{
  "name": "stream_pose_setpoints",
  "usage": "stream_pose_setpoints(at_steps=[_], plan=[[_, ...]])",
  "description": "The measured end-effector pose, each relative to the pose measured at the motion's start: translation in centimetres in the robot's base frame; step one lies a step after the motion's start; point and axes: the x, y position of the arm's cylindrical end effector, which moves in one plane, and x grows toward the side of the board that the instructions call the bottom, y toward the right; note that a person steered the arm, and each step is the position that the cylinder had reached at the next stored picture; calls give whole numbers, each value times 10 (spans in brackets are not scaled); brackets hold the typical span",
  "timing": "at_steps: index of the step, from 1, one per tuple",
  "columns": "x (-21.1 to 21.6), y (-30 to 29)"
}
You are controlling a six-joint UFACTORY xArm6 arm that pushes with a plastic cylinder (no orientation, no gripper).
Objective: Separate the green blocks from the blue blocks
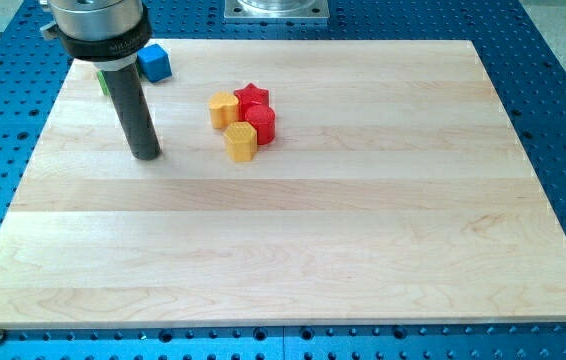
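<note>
A blue cube (156, 63) sits near the board's top left. A green block (104, 81) shows only as a thin sliver just left of the rod, mostly hidden behind it, so its shape cannot be made out. My tip (145, 154) rests on the board below both of them, a little below and left of the blue cube and apart from it. The rod rises from the tip up to the arm at the view's top left.
A cluster sits at the top middle: a red star (252, 97), a red block (261, 122), a yellow block (223, 109) and another yellow block (241, 141). The wooden board (293, 240) lies on a blue perforated table.
</note>
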Motion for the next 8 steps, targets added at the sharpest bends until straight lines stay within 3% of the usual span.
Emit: stream_pose_setpoints(at_steps=[8], plan=[[-8, -2]])
